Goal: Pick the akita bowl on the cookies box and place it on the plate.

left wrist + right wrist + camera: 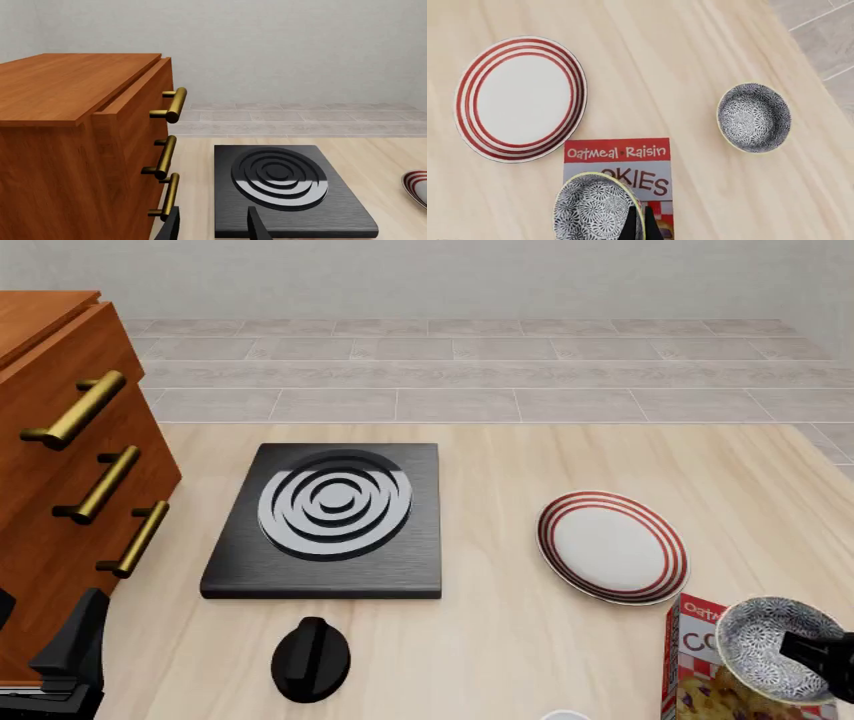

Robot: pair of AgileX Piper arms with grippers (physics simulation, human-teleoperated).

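Right gripper (639, 225): fingers pinched narrow on the rim of the small black-and-white speckled akita bowl (597, 207), one finger inside, one outside. In the front view the same gripper (817, 652) sits at the bowl's right rim. The bowl (774, 635) is over the top end of the red cardboard "Oatmeal Raisin COOKIES" box (627, 162), tilted a bit; can't tell if it's touching the box or just clear of it. The box (694, 650) lies flat at the bench's near right corner.

Round white plate with red rim rings (613, 546) is just beyond the box toward the bench's far edge, apart from bowl and gripper. Nothing on it.

Second speckled bowl (754, 118) sits on bare bench near the right edge, right wrist view only.

Left gripper (213, 225): fingers moderately apart, holding and touching nothing, hovering at the near left of the bench by the wooden drawer cabinet with brass handles (60, 470).

Black square stove with white rings (331, 516) is mid-left on the bench, black knob-shaped object (311, 659) near the front edge before it.
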